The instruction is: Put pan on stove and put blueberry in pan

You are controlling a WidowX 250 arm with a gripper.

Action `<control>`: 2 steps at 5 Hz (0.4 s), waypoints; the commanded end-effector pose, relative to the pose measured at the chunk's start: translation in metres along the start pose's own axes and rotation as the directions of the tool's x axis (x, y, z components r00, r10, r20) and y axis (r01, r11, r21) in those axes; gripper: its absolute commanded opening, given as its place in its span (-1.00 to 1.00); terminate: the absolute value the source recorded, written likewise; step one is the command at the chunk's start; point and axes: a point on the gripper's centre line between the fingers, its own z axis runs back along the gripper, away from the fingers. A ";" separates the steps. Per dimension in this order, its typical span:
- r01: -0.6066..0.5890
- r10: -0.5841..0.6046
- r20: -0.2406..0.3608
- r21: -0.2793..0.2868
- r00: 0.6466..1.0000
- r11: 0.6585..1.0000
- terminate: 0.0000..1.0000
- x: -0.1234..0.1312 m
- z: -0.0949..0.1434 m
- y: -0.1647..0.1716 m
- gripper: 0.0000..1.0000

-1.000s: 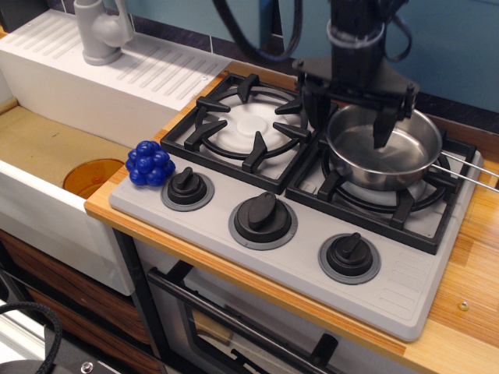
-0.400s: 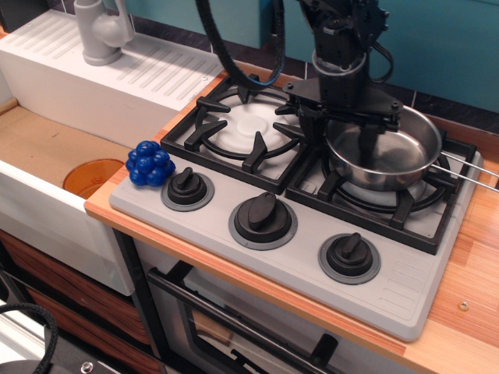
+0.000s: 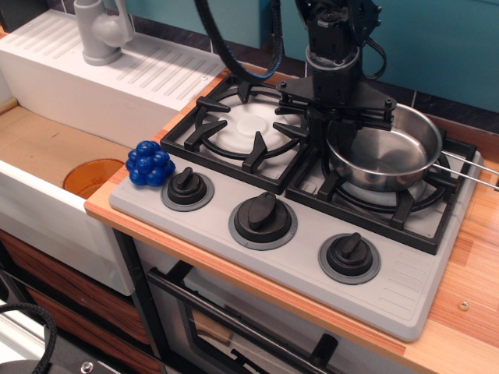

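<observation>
On the stove's (image 3: 390, 288) right grate the pan (image 3: 382, 152) is sitting flat, its wire handle pointing right over the wooden counter (image 3: 468, 312), so the first half of the task looks done. The gripper (image 3: 335, 125) is hanging just at the pan's left rim, between the two burners, and seen edge-on from this single view; I cannot tell whether its fingers are parted or closed, though nothing appears to be in them. The blueberry (image 3: 150, 164) is lying well apart from it, at the stove's front-left corner beside the left knob (image 3: 187, 188), close to the counter edge above the sink (image 3: 47, 148), where an orange disc (image 3: 92, 176) is resting. For the step in hand, the arm is probably best lifting clear of the grates before crossing left, then descending straight over the berry with fingers spread wide; a sideways nudge risks rolling it into the sink.
</observation>
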 end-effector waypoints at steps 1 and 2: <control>0.016 -0.016 0.038 -0.007 0.999 1.000 -1.00 0.015 0.043 -0.009 -1.00; 0.019 -0.019 0.023 0.006 1.000 1.000 -1.00 0.017 0.063 -0.011 -1.00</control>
